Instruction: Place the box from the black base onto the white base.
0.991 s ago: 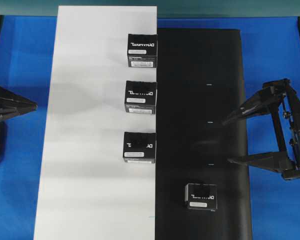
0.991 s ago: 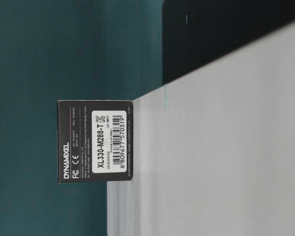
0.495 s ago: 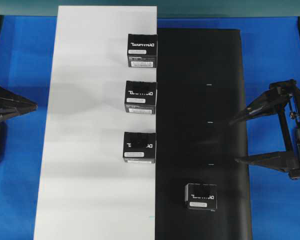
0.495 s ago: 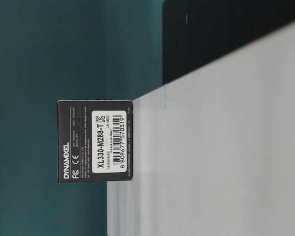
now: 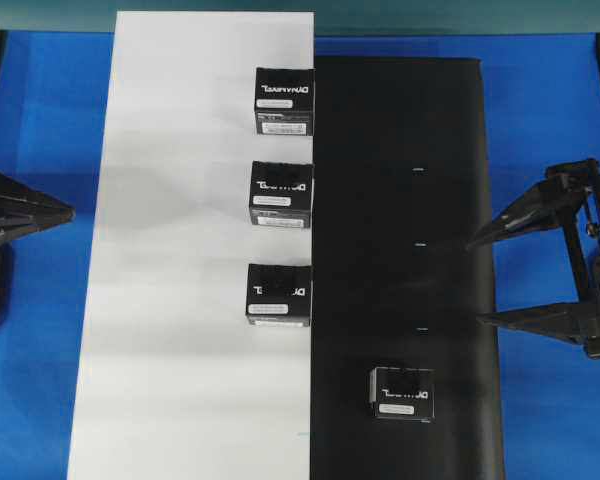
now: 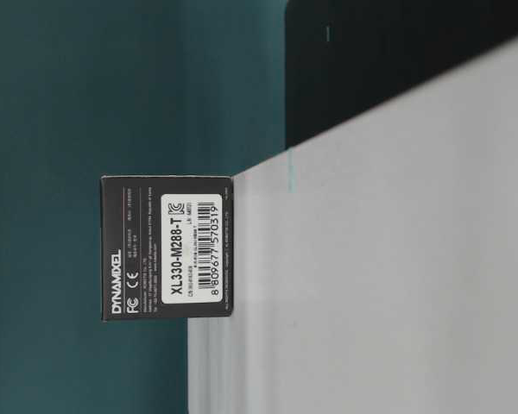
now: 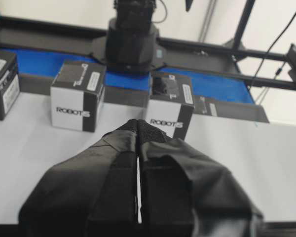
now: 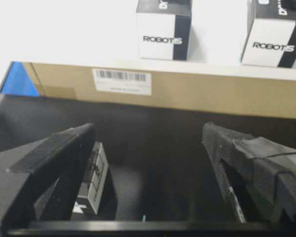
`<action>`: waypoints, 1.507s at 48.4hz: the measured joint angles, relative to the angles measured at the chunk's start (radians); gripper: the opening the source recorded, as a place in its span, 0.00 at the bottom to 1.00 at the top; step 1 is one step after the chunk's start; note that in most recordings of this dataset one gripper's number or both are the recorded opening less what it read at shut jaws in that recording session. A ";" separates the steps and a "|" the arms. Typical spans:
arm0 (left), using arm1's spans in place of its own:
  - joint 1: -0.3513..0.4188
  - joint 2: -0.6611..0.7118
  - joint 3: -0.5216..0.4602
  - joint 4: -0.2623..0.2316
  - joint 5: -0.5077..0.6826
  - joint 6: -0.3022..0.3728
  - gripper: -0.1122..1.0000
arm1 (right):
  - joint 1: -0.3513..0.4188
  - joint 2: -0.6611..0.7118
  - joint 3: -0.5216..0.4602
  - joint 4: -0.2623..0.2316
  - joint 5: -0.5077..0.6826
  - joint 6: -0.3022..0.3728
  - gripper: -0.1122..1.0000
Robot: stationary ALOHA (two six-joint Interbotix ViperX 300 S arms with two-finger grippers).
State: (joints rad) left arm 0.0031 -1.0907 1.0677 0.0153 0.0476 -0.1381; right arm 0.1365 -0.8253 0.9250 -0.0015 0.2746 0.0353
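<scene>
Box (image 5: 401, 392) number four sits alone on the black base (image 5: 400, 200), down at the near end, nothing touching it. Just beyond it, off the sheet's right edge, the right gripper (image 5: 485, 280) hangs with jaws spread wide and empty. Across on the white base (image 5: 180, 250), three matching boxes (image 5: 279, 294) line the seam with the black sheet, running away to the far end. Over at the left edge, the left gripper (image 7: 138, 123) rests pinched together, holding nothing.
</scene>
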 measured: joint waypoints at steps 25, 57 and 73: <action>-0.015 0.000 -0.002 0.000 0.000 0.000 0.07 | -0.014 0.000 0.000 0.002 -0.002 0.009 0.97; -0.015 0.000 0.000 0.000 0.000 0.000 0.07 | -0.014 0.000 0.000 0.002 -0.015 0.020 0.97; -0.015 0.000 0.003 0.000 -0.002 0.000 0.07 | -0.014 0.000 0.000 0.002 -0.015 0.020 0.97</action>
State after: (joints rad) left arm -0.0123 -1.0907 1.0707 0.0153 0.0460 -0.1381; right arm 0.1227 -0.8253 0.9250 0.0000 0.2592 0.0552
